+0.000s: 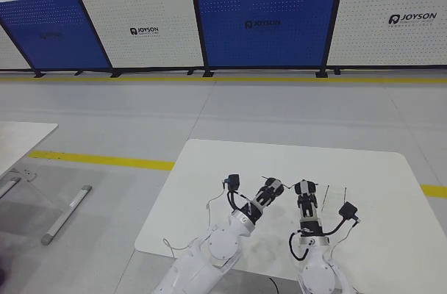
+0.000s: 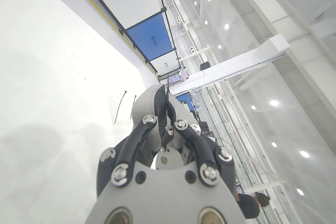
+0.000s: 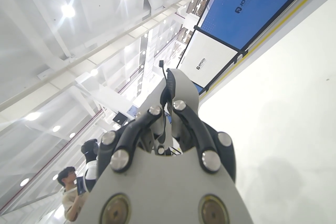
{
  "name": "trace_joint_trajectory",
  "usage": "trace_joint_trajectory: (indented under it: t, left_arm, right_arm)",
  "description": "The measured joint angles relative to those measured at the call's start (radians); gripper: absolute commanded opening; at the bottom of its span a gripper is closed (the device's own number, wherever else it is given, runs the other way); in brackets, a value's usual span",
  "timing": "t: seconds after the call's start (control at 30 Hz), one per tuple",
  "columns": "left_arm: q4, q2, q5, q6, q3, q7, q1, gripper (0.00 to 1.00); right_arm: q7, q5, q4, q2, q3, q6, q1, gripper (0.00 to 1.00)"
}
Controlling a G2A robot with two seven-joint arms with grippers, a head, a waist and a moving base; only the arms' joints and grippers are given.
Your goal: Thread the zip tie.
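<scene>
the left gripper (image 2: 166, 97) had its fingers (image 2: 157, 104) clenched on a black zip tie (image 2: 168, 82). the strap ran up between the two pads, and its thin pointed tail poked out just past the fingertips. the rest of the strap dropped back between the fingers toward the palm, where it was lost behind the linkage.

the right gripper (image 3: 168, 83) was pinched together in the same way, grasping a black zip tie (image 3: 162, 64). its small square head stood just beyond the fingertips on a short bare length of strap. below the pads the strap went down between the fingers (image 3: 183, 88) and out of sight. whether the tail and the head were two ends of one tie could not be told.

from above, the left gripper (image 1: 271, 189) and the right gripper (image 1: 304, 188) sat side by side over the white table (image 1: 370, 220). they were near each other, with their fingertips apart and not touching.

two spare zip ties (image 1: 325, 195) lay flat on the table beside the right gripper's fingers, on the side away from the left gripper's fingers. they lay roughly parallel and just apart from each other, touched by no finger. the left wrist camera saw the same pair (image 2: 120, 107) lying beyond its own fingers.
</scene>
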Motion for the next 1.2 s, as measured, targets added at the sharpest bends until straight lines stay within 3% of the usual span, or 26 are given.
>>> trace_joint_trajectory:
  t: [0.53, 0.7, 0.9, 1.2]
  left_arm:
    - [-0.012, 0.0, -0.018, -0.027, -0.004, 0.019, 0.009, 0.0]
    - [-0.01, -0.001, -0.02, -0.028, -0.004, 0.023, 0.008, 0.0]
    - [-0.009, -0.002, -0.022, -0.028, -0.003, 0.026, 0.006, 0.0]
    - [-0.007, -0.002, -0.023, -0.03, -0.005, 0.033, 0.006, 0.0]
  right_arm:
    - [0.002, -0.042, 0.01, -0.003, 0.007, 0.015, -0.004, 0.0]
    - [0.006, -0.042, 0.008, -0.004, 0.01, 0.017, -0.007, 0.07]
    - [0.012, -0.049, 0.004, -0.005, 0.012, 0.005, -0.012, 0.05]
    - [0.021, -0.065, 0.005, -0.006, 0.014, 0.0, -0.016, 0.14]
